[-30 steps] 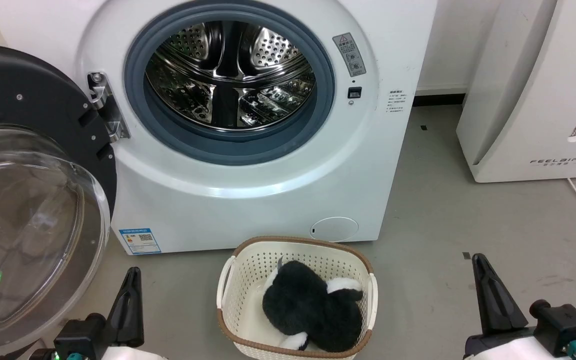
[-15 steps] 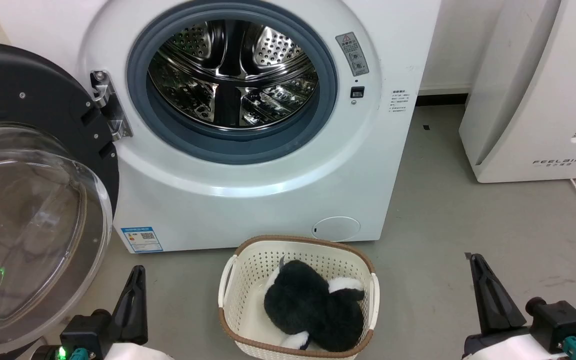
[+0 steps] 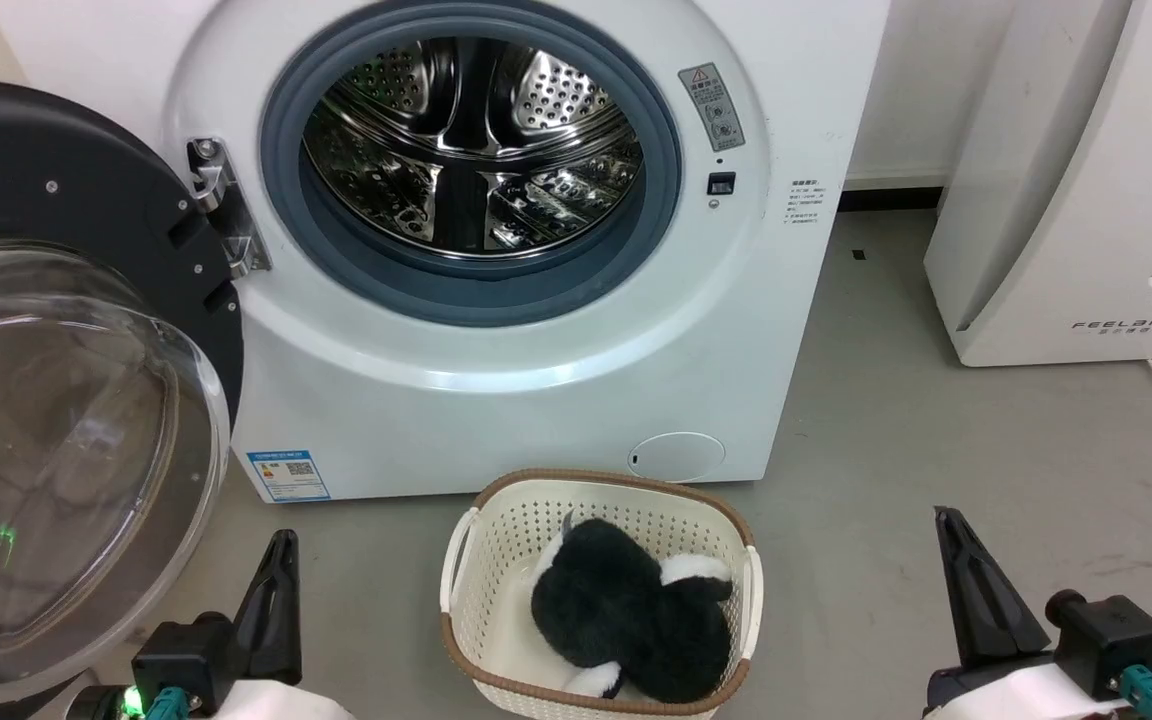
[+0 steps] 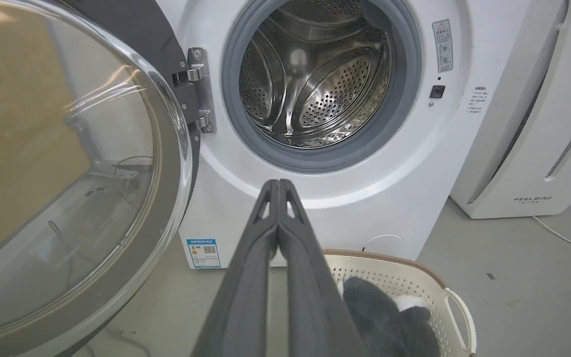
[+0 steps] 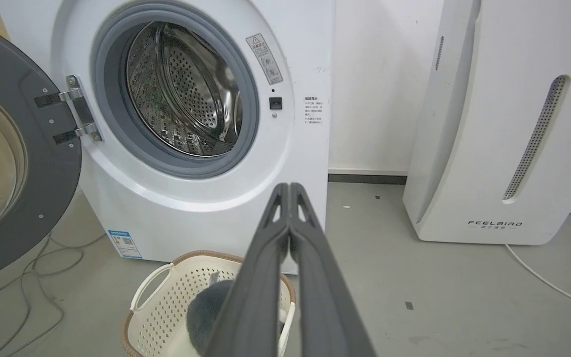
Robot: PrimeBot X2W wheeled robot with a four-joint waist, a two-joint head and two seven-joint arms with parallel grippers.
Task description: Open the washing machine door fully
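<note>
In the head view, the large round glossy black washing machine door (image 3: 76,400), with its bulging clear glass bowl, stands swung wide open at 9 o'clock. It hangs from a metal hinge (image 3: 221,215) on the left rim of the opening. At 7 o'clock, near the door's lower rim but apart from it, the left gripper (image 3: 284,545) points up. Its wrist view shows the two dark fingers (image 4: 260,258) pressed together on nothing. The big white front-loading washing machine (image 3: 536,400) sits at 12 o'clock, with its grey rubber ring (image 3: 476,295) and perforated steel drum (image 3: 471,150) exposed. At 6 o'clock a white perforated basket (image 3: 596,487) with a brown rim holds a black-and-white plush toy (image 3: 626,620). At 5 o'clock the right gripper (image 3: 946,525) is likewise pressed together and empty. A white curved appliance (image 3: 1066,200) stands at 2 o'clock.
</note>
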